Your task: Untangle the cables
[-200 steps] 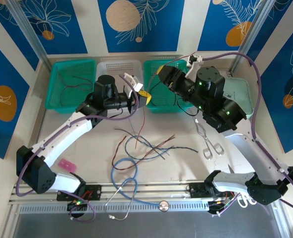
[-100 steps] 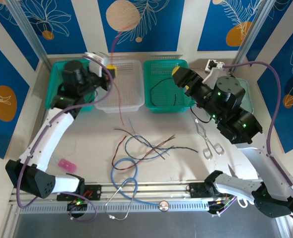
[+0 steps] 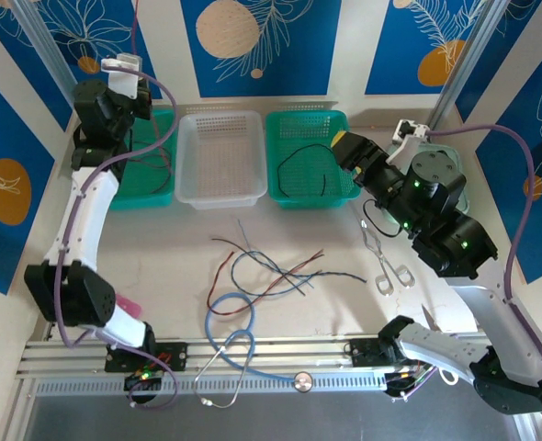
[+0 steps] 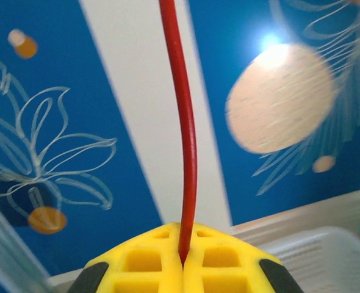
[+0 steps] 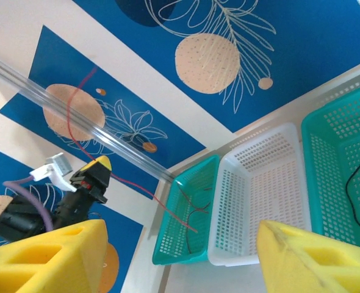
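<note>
Red cable (image 4: 181,122) is pinched between the left gripper's (image 4: 183,268) yellow pads. The pads are pressed together, and the wire rises straight toward twelve o'clock out of the seam. From the top camera that gripper sits raised at the table's ten o'clock corner, above the left green basket (image 3: 147,197). The right wrist camera shows the red wire arcing up from it and trailing down into that basket, where other thin wires lie. The clear basket (image 3: 220,184) stands next along. Loose red, black and blue-grey cables (image 3: 271,266) lie crossed over one another mid-table, at about five o'clock from the left gripper and well apart from it. A black cable (image 3: 303,170) curls in the right green basket (image 3: 312,117). At that basket's three o'clock edge hovers the right gripper (image 3: 349,152), its yellow pads (image 5: 46,256) spread wide with nothing between them. The tangle lies at its seven o'clock.
</note>
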Robot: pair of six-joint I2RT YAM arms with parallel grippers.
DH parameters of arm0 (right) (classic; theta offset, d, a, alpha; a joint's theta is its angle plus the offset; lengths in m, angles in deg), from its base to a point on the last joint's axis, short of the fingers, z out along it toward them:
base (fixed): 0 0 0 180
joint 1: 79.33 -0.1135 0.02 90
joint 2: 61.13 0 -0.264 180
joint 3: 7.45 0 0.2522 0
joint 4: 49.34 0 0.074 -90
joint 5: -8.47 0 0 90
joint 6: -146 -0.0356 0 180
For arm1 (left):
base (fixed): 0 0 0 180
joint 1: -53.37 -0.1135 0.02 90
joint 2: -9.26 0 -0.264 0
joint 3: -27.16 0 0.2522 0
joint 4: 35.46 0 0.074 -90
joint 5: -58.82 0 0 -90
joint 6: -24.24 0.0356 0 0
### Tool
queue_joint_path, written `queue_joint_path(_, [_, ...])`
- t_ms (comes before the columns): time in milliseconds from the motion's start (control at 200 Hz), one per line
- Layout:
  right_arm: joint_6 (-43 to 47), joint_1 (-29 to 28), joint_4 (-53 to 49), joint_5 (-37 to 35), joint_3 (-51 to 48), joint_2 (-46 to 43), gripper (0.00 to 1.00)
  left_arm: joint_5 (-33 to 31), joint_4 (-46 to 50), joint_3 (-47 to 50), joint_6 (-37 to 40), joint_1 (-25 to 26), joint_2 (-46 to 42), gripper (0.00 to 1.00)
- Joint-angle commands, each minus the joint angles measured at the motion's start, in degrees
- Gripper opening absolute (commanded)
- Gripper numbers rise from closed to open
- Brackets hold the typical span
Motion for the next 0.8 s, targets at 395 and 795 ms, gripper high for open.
queue_joint_path(395, [2.1, 2.5, -2.3, -2.3, -2.1, -4.1, 0.65, -14.0, -9.5, 4.2, 6.1, -2.8, 12.6, 0.00])
queue_joint_path(795, [0.8, 3.6, -2.7, -0.9, -3.1, -4.5, 0.65, -9.8, 6.8, 11.7, -8.8, -7.5, 10.8, 0.00])
